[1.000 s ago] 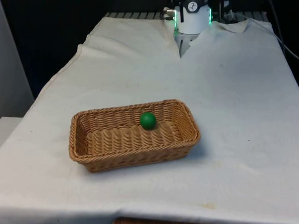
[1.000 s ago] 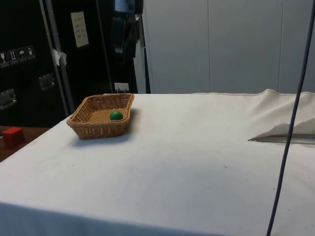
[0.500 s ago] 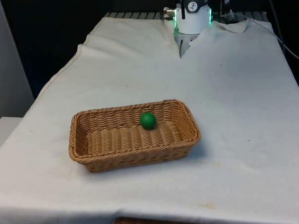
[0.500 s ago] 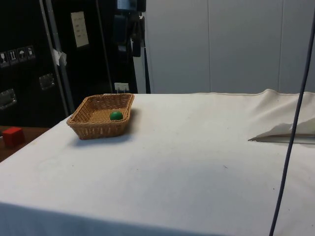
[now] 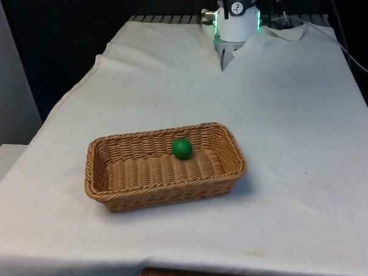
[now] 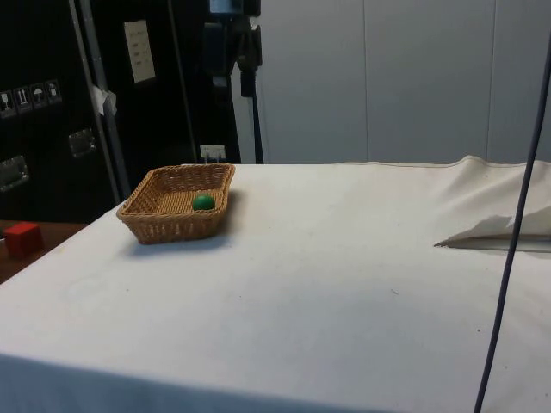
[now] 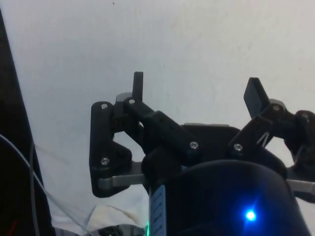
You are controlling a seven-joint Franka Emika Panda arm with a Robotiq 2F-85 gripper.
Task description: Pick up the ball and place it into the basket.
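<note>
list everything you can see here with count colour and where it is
basket: 1, tan wicker, on the white cloth toward the front view's left
ball: 1, green, inside the basket against its far wall
cloth: 1, white, covering the table
block: 1, red, on a brown surface beyond the table edge in the side view
gripper: 1, black, fingers open and holding nothing, white cloth behind it in the wrist view

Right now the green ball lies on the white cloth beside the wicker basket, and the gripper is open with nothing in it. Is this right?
Not quite. The green ball lies inside the wicker basket, as the front view shows. The rest is right: the gripper is open and holds nothing.
</note>
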